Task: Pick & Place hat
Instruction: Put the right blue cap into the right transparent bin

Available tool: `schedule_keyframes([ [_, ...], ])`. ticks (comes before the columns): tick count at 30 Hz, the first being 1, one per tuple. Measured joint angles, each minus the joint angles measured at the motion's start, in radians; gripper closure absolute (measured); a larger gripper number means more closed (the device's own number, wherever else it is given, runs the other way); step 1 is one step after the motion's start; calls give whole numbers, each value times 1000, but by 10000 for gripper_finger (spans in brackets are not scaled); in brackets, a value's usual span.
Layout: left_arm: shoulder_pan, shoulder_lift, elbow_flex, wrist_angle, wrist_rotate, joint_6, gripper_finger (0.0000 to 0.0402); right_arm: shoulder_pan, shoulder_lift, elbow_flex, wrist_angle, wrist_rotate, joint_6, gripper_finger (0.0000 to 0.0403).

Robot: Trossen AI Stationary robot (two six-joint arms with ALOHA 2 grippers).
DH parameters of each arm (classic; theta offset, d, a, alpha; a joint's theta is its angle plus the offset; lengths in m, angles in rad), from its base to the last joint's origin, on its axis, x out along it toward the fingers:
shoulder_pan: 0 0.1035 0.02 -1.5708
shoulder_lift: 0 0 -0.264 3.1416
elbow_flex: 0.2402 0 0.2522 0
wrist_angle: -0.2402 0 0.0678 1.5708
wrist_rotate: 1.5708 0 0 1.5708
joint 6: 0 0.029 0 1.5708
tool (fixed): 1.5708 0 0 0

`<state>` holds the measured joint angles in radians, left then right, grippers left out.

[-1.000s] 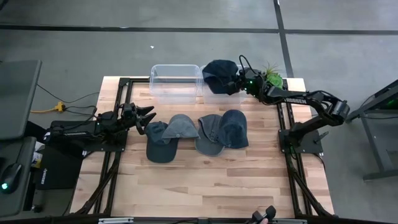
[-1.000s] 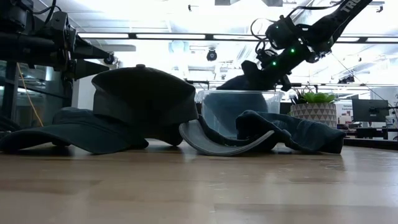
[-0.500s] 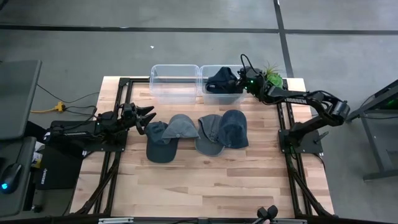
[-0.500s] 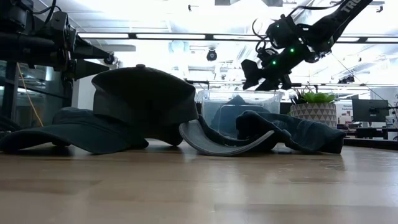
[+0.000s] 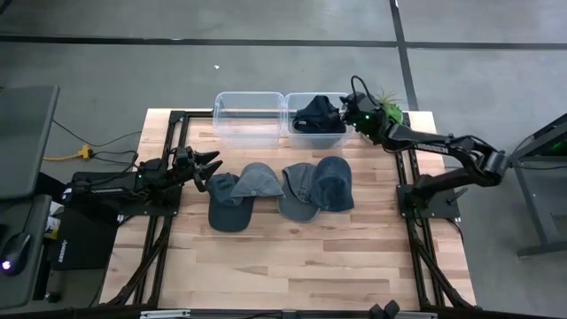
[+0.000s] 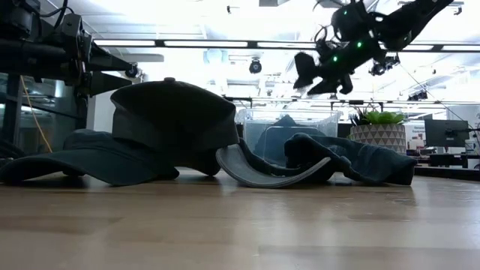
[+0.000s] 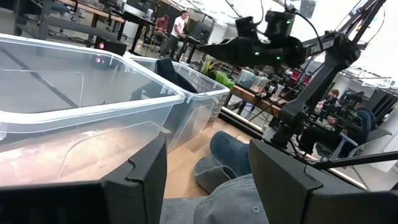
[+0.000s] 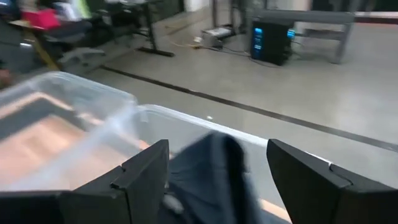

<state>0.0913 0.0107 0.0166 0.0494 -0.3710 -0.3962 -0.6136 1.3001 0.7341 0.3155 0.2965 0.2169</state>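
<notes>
Several caps lie brim-down in a row mid-table: a dark one (image 5: 227, 204), two grey ones (image 5: 260, 180) (image 5: 299, 190) and a dark blue one (image 5: 335, 182). Another dark hat (image 5: 317, 115) (image 8: 211, 165) rests inside the right-hand clear bin (image 5: 312, 137) at the far edge. My right gripper (image 5: 348, 107) (image 6: 307, 73) (image 8: 217, 162) hangs open above that bin's right side, holding nothing. My left gripper (image 5: 211, 166) (image 7: 208, 155) waits open just left of the dark cap, clear of it.
A second clear bin (image 5: 249, 120) stands beside the first, on its left, with nothing in it. A potted plant (image 5: 387, 105) sits at the far right corner, close behind my right arm. Bare wood runs along the near half of the table (image 5: 292, 266).
My right gripper has opened and let go of the dark hat, which has dropped into the right-hand bin and lies there. The gripper has then risen.
</notes>
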Motion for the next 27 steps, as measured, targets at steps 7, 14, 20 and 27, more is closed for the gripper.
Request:
schedule_keyframes([
  [7,0,0,0,0,0,0,209,68,-84,0,-57,-184,9,137],
  [14,0,0,0,0,0,0,209,161,-168,0,-223,-424,-62,137],
  [20,0,0,0,0,0,0,209,233,-229,-33,-356,-445,125,137],
  [27,0,0,0,0,0,0,209,342,-334,-183,-347,-415,348,137],
])
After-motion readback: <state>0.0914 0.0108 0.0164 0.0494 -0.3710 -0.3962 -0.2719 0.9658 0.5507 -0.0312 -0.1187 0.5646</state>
